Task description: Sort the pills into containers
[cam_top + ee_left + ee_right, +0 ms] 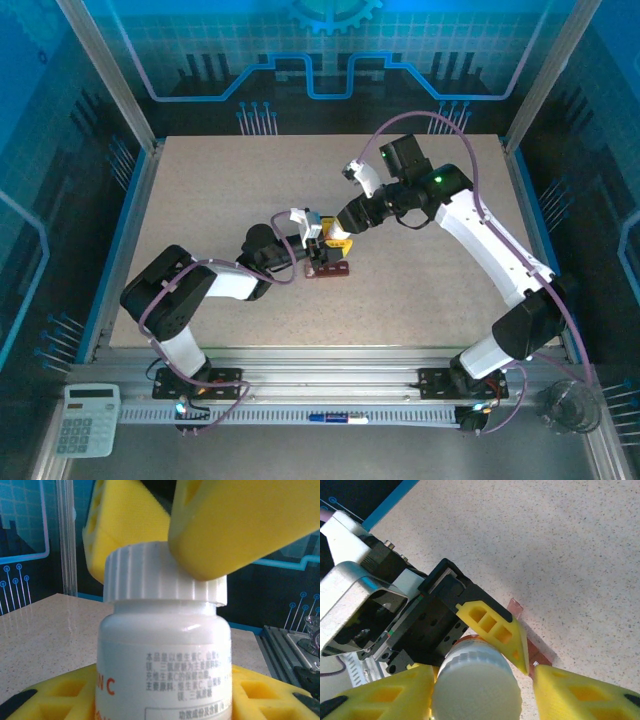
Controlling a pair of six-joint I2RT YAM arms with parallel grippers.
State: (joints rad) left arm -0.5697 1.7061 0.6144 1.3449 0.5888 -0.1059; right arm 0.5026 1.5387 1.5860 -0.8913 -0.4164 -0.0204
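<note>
**Left wrist view.** One bottle (162, 645): white, round, of smooth glossy plastic, printed with small grey characters and orange lettering. It is clamped by its body between the blocky yellow fingers of the left gripper (162, 697). One cap (160, 575): white, round, ribbed on its side, seated just above those jaws. The fingers of the right gripper (170, 525) are set on either side of the cap. It cannot be told whether they already pinch it.

**Right wrist view.** The cap is seen end-on, flat and matt on top, between the right gripper's own jaws. One finger is against it and a slight gap is seen at the other. The containers (516, 608), a reddish-brown plastic strip, lie flat on the speckled table (560, 540), below and beyond the left gripper's finger. They are touched by neither gripper.

**Top external view.** The containers are found on the table just below the two meeting grippers, on their near side.

**Step in hand (judged).** The bottle is being opened; sorting is not yet begun.

**Next move (judged).** A firm closure on the ribs is called for, then a twist about the bottle's axis. The smooth body must meanwhile be held against turning by the left gripper.
</note>
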